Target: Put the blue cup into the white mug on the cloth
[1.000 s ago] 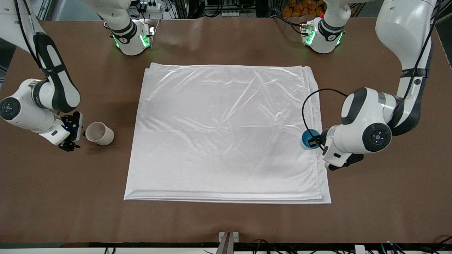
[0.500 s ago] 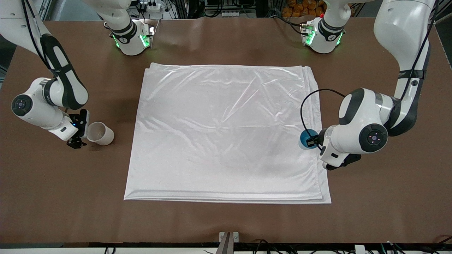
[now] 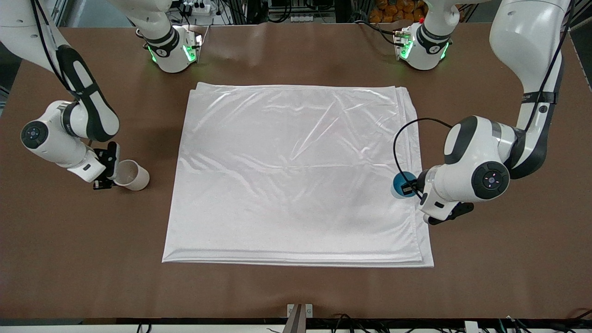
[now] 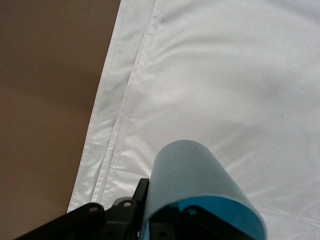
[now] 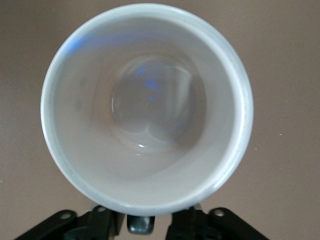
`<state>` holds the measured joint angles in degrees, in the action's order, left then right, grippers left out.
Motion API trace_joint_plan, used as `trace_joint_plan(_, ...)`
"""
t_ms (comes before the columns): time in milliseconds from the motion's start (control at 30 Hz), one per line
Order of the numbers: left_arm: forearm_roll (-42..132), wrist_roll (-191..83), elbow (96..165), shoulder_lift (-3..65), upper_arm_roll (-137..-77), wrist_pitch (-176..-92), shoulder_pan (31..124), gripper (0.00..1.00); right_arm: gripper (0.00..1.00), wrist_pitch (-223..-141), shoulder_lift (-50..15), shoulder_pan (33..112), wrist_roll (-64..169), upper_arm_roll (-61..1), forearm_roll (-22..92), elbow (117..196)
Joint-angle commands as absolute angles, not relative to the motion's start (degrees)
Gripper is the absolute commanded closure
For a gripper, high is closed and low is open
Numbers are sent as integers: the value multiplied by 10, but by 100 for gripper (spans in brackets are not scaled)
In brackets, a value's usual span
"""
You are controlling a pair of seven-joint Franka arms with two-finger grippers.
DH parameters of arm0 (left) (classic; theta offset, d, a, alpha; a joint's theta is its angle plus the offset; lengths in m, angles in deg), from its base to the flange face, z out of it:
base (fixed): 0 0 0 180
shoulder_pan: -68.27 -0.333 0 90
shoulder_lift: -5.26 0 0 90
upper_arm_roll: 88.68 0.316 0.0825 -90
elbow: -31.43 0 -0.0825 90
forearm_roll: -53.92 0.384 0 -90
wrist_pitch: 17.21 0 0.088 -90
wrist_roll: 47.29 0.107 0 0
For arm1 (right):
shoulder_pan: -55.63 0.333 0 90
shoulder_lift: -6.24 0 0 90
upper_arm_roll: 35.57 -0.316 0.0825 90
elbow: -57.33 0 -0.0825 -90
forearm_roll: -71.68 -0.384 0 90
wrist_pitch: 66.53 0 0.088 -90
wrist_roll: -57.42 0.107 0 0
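**Blue cup held over the cloth's edge, white mug waiting on the bare tabletop**

The blue cup (image 3: 401, 184) is small and has no handle. Its outside is light blue and gets narrower toward the bottom. Its inside is a brighter blue. The left pincer (image 3: 409, 187) is clamped on the cup's rim, one finger (image 4: 170, 222) inside and the other outside. The cup is roughly upright, up in the air over the cloth (image 3: 296, 171), right by the cloth's edge at the left arm's end of the tabletop (image 3: 296, 291).

The cloth is big, white and shiny. It is folded in layers, and the layers show as lines along its edge in the left wrist view. It has soft creases across it.

The white mug (image 3: 132, 175) is cream colored with a pale inside. It is off the cloth, on the brown tabletop near the right arm's end. It stands upright, with its open mouth facing up. That pincer is right at the mug's rim, and in the right wrist view the rim (image 5: 150, 210) reaches the black pincer parts. This pincer is partly apart.

I see no words or labels on the cup, the mug or the cloth.
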<state>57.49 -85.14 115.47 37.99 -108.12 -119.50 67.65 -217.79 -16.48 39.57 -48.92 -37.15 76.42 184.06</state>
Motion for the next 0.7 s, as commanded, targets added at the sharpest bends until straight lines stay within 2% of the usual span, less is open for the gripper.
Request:
trace_joint_plan(0,574,-849,1145,384,-1078,-1195,677,100,96,-2186,-153,387,-500,-376,771,1846)
trace_joint_plan(33,574,-848,1145,384,-1078,-1195,677,100,100,-2186,-152,387,-500,-376,771,1846)
trace_joint_plan(400,592,-846,1145,385,-1077,-1195,679,100,100,-2167,-112,394,-491,-380,766,1842)
trace_joint_plan(667,601,-849,1140,382,-1082,-1195,681,100,100,-2073,-91,394,-427,-433,765,1798)
